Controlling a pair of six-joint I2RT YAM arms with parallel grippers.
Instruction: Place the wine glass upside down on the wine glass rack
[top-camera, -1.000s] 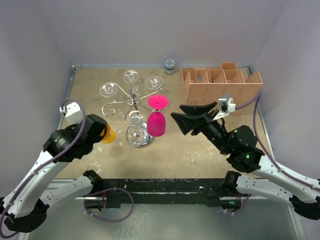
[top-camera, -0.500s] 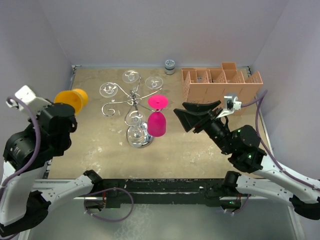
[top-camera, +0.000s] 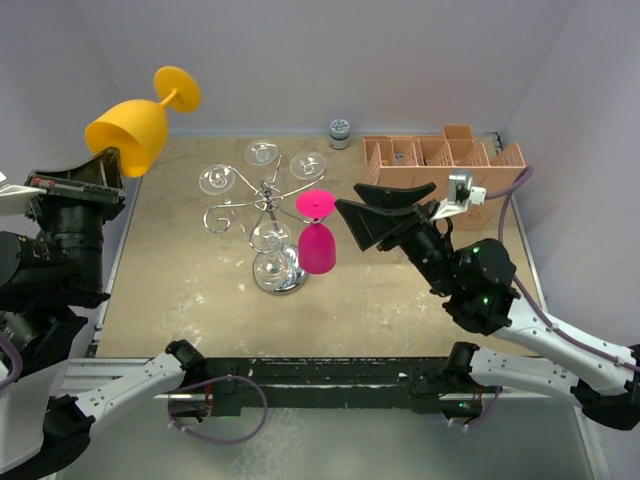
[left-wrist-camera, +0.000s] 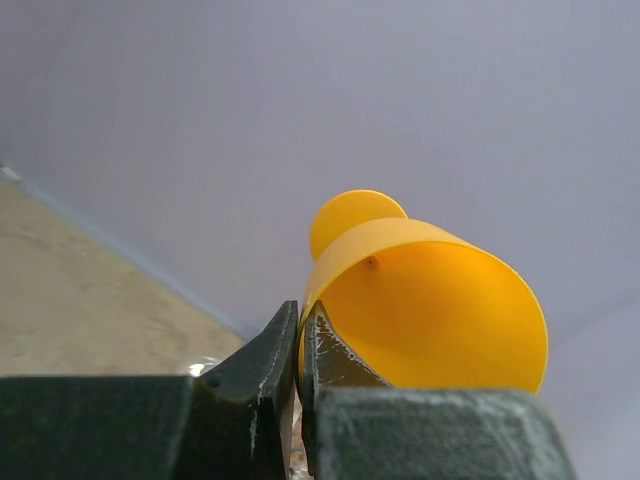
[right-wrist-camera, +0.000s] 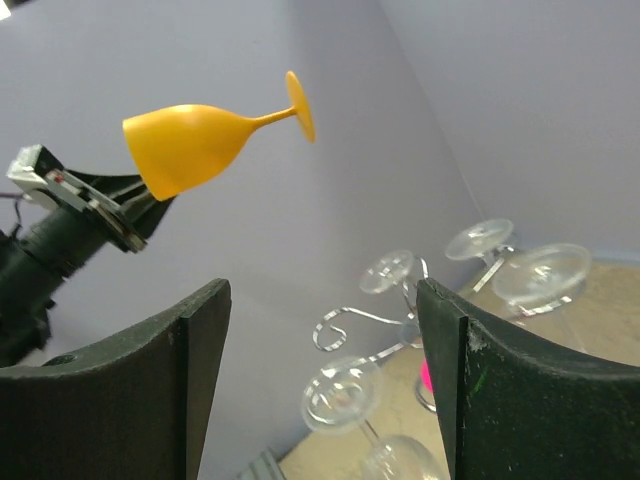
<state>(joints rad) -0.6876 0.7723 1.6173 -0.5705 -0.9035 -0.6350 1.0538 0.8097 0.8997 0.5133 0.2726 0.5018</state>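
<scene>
No text, label, brand, number or sign can be read on anything in view.

The left arm (top-camera: 58, 272) and right arm (top-camera: 480, 285) have black joints, white links, purple cables (top-camera: 215, 439) (green lights (top-camera: 487, 298) on the right).

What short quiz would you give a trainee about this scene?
1. True or false: the orange wine glass stands on the table.
2. Which claw is open? A: left claw; B: right claw.
3. Fill in: the left claw pinches the orange wine glass by its ___.
Key: 1 false, it is held up in the air; 2 B; 3 rim.
</scene>
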